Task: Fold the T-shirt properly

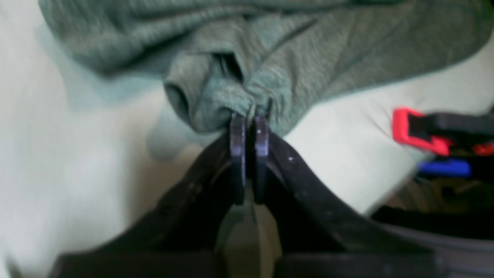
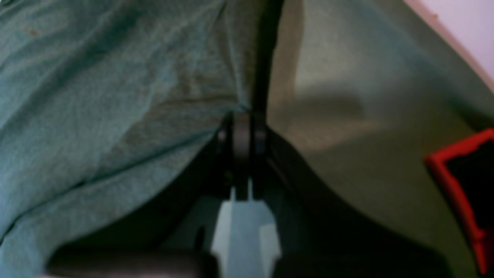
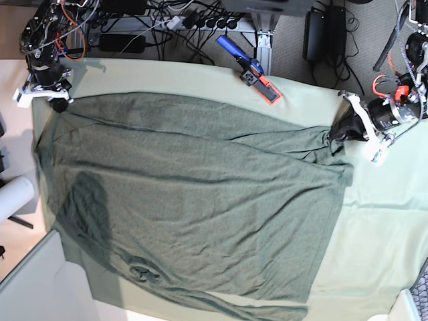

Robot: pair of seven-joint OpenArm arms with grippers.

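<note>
The T-shirt (image 3: 194, 200) lies spread over the table (image 3: 381, 234), its two far corners pinched in the closed left tool (image 1: 249, 117) and right tool (image 2: 247, 116). Each pinch looks thin, so a quick or uneven pull could slip a corner free or skew the fold.

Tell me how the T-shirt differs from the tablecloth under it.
The T-shirt is dark heathered grey-green; the tablecloth is pale mint. The T-shirt is wrinkled and pulled up at two corners by the left end effector and right end effector; the tablecloth lies smooth and flat. Both are soft fabric.
</note>
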